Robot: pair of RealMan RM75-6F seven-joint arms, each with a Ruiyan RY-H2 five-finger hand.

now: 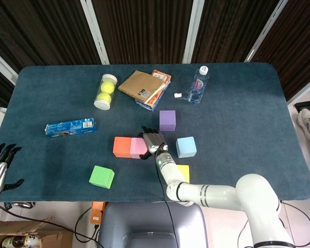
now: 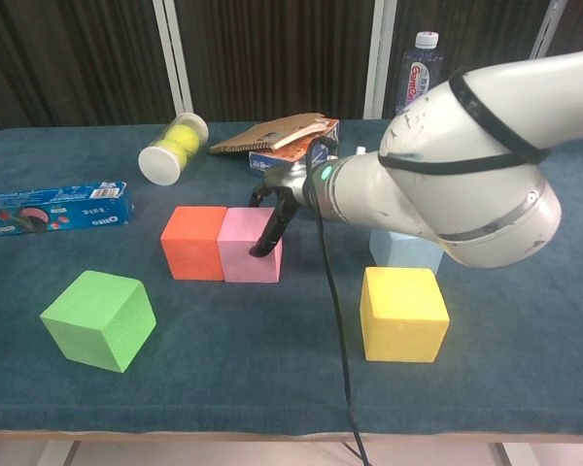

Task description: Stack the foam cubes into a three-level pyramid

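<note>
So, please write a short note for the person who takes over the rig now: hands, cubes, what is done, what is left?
Right hand: fingers rest against the pink cube, no grip seen.
Left hand: idle, open, over the table's front left corner.
Cubes: pink touches the orange cube in a row. Green cube, yellow cube, light blue cube and purple cube lie apart.
Done: two cubes of the base row.
Left: a third base cube, then the two upper levels.
</note>
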